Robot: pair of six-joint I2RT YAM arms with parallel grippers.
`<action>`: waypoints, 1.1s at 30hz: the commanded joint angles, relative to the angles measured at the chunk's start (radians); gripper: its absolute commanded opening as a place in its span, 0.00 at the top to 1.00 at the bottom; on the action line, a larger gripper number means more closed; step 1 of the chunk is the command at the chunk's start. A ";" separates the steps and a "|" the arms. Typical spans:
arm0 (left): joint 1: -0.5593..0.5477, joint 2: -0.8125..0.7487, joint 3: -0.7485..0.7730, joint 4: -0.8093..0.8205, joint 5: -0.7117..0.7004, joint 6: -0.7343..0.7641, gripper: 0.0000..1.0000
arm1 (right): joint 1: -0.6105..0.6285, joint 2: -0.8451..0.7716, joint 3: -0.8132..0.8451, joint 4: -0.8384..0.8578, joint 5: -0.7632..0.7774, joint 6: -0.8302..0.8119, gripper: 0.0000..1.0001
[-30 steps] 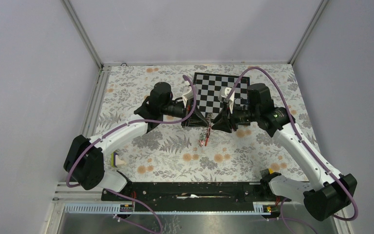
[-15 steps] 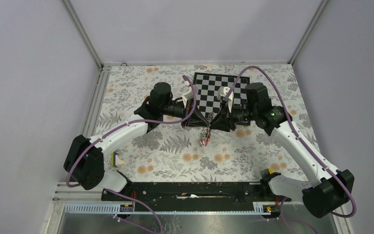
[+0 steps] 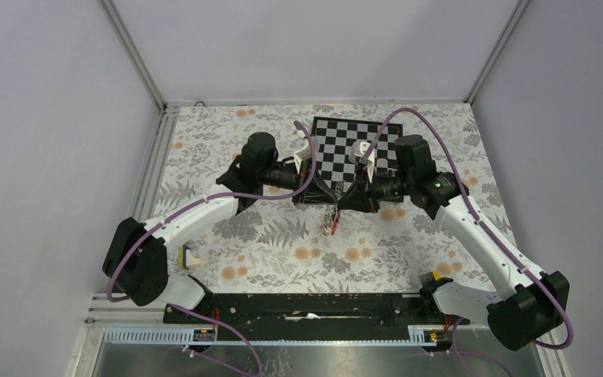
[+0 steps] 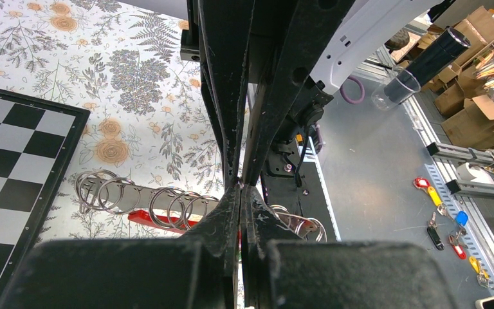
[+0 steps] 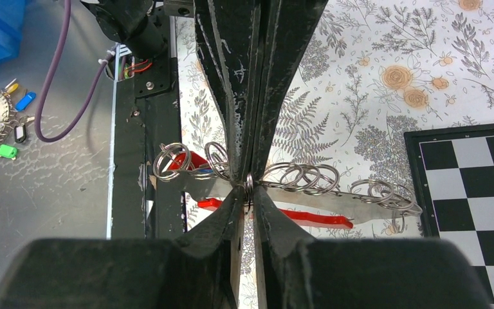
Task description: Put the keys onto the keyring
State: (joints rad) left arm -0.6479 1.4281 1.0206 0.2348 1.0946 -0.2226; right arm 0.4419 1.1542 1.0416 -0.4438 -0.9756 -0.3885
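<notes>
My two grippers meet tip to tip above the near edge of the chessboard (image 3: 338, 137). The left gripper (image 3: 331, 191) is shut on the keyring (image 4: 173, 206), a flat metal strip carrying several split rings. The right gripper (image 5: 247, 192) is pinched on one ring of that keyring (image 5: 309, 177), opposite the left gripper's fingers (image 5: 231, 77). A key with a red tag (image 5: 309, 217) hangs under the strip, and a bit of blue (image 5: 201, 171) shows among the rings. In the top view the keys (image 3: 330, 224) dangle below both grippers. Other tags are hidden.
A yellow-and-white block (image 3: 188, 257) lies on the floral cloth by the left arm's base. A small yellow thing (image 3: 442, 269) sits near the right base. A black rail (image 3: 306, 306) runs along the near edge. Loose tagged keys (image 4: 444, 219) lie off the table.
The right gripper has stayed beside the left gripper and closed its jaws on a ring. The left arm and the dangling keys have barely moved.
</notes>
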 commanded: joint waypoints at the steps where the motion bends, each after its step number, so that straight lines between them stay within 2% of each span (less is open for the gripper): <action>1: 0.004 -0.034 -0.004 0.074 0.028 -0.006 1.00 | -0.005 0.004 0.009 0.033 -0.037 0.013 0.84; 4: 0.004 -0.033 -0.005 0.075 0.028 -0.006 1.00 | -0.005 0.004 0.009 0.036 -0.042 0.016 0.89; 7: 0.004 -0.034 -0.006 0.075 0.029 -0.003 1.00 | -0.005 0.003 0.012 0.031 -0.043 0.013 0.99; 11: 0.005 -0.042 0.004 0.026 0.011 0.058 1.00 | -0.005 0.000 0.035 -0.021 -0.008 -0.030 1.00; 16: 0.002 -0.063 0.045 -0.150 -0.051 0.246 0.73 | 0.012 0.017 0.094 -0.138 0.110 -0.088 1.00; 18: 0.002 -0.067 0.062 -0.205 -0.070 0.318 0.66 | 0.038 0.036 0.131 -0.202 0.172 -0.113 1.00; 25: -0.016 -0.038 0.098 -0.254 -0.095 0.373 0.53 | 0.089 0.091 0.215 -0.317 0.251 -0.139 1.00; 30: -0.045 -0.020 0.106 -0.255 -0.116 0.379 0.53 | 0.098 0.107 0.229 -0.331 0.258 -0.140 1.00; 33: -0.055 -0.010 0.111 -0.256 -0.128 0.374 0.56 | 0.100 0.109 0.225 -0.324 0.250 -0.137 1.00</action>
State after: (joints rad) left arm -0.6884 1.4059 1.0843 -0.0303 0.9897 0.1257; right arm 0.5304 1.2621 1.2240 -0.7570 -0.7223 -0.5148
